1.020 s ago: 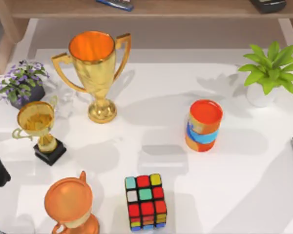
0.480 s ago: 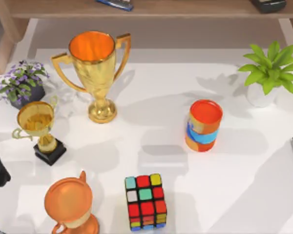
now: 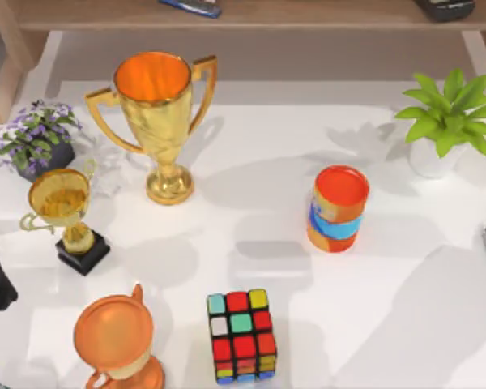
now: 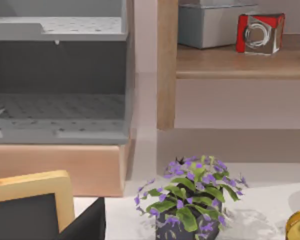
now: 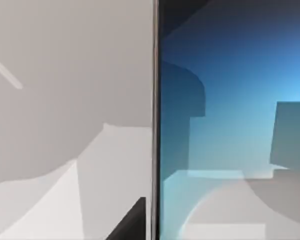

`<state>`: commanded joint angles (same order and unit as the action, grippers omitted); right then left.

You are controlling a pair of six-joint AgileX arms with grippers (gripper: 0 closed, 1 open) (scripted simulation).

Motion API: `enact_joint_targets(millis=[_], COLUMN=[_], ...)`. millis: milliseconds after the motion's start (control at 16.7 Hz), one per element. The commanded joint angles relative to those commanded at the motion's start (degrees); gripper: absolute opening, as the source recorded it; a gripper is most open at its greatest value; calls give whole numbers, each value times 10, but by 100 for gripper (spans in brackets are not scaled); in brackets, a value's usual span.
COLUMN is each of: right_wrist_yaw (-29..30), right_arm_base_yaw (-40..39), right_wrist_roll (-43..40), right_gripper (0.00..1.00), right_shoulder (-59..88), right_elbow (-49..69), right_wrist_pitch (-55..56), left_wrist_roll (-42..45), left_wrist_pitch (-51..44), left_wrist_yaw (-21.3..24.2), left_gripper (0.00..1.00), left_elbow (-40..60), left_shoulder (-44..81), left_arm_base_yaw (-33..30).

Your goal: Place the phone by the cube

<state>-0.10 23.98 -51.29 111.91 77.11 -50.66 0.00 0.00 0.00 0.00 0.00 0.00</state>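
Whether the right gripper's fingers are parted or clenched cannot be told. It is held close above the phone (image 5: pixel 230 125), which lies flat at the table's (image 3: pixel 405 324) right edge, well apart from the cube (image 3: pixel 242 335). A blue gradient screen and thin pale frame are seen. An off-centre grasp could let this slim phone slip. The left arm is parked at the left edge.

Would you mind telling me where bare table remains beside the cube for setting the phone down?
Bare table lies right of the cube, below the orange-and-blue cylinder. Left is crowded by the orange trophy.
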Motion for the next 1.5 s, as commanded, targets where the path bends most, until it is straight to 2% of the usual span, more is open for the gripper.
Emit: enact_joint_targets(millis=[240, 480, 1140, 1500], right_wrist_yaw=[9, 16, -4, -8], right_arm_base_yaw=[-46, -124, -416, -558], right_wrist_roll=[88, 220, 651, 830], right_gripper=[0, 0, 0, 0], right_shoulder=[-50, -99, -181, -179], right_elbow=[28, 44, -19, -87], right_wrist_pitch=[-8, -29, -110, -119], left_wrist_roll=[0, 0, 0, 0], left_wrist_pitch=[0, 0, 0, 0], left_wrist_yaw=[0, 0, 0, 0], left_gripper=[100, 100, 100, 100], left_elbow=[0, 0, 0, 0], left_shoulder=[0, 0, 0, 0], left_arm_base_yaw=[0, 0, 0, 0])
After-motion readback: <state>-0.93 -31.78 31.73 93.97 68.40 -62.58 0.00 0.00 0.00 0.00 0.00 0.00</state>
